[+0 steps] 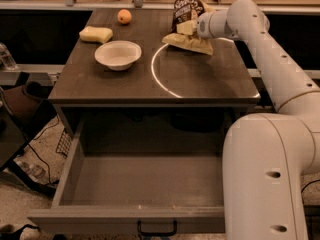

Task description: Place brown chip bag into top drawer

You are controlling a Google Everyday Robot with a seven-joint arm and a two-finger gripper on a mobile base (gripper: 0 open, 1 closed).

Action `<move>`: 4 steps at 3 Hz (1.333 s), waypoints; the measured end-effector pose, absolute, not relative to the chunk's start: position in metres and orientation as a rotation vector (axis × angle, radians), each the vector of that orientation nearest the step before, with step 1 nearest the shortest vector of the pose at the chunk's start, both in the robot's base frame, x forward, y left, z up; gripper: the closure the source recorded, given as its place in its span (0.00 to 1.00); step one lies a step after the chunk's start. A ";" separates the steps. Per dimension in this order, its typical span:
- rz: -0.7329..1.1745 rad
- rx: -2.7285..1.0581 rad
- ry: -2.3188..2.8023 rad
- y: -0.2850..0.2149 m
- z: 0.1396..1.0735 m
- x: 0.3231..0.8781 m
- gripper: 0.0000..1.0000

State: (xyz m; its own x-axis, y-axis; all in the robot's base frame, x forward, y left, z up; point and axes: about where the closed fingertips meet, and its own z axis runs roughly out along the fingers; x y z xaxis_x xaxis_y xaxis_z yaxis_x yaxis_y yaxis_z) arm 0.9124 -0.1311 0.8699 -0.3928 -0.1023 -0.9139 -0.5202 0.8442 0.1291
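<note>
The brown chip bag (189, 15) stands at the back right of the table top, its dark top upright and its tan lower part (192, 43) spread on the table. My gripper (187, 28) reaches in from the right and is shut on the bag's middle. The top drawer (135, 219) is pulled fully open below the table's front edge, with nothing in it and its dark handle (156, 230) at the front. My white arm (270, 49) runs from the lower right up to the bag.
A white bowl (118, 54), a yellow sponge (96, 34) and an orange fruit (124, 16) sit on the left half of the table (200, 79). A bright ring of light (162, 71) lies on the table top. Cables lie on the floor at left, and a dark bag lies on a black chair there.
</note>
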 end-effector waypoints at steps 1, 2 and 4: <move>0.486 -0.462 1.944 -0.131 0.870 0.912 1.00; 0.486 -0.462 1.944 -0.131 0.871 0.912 1.00; 0.486 -0.462 1.944 -0.131 0.871 0.912 1.00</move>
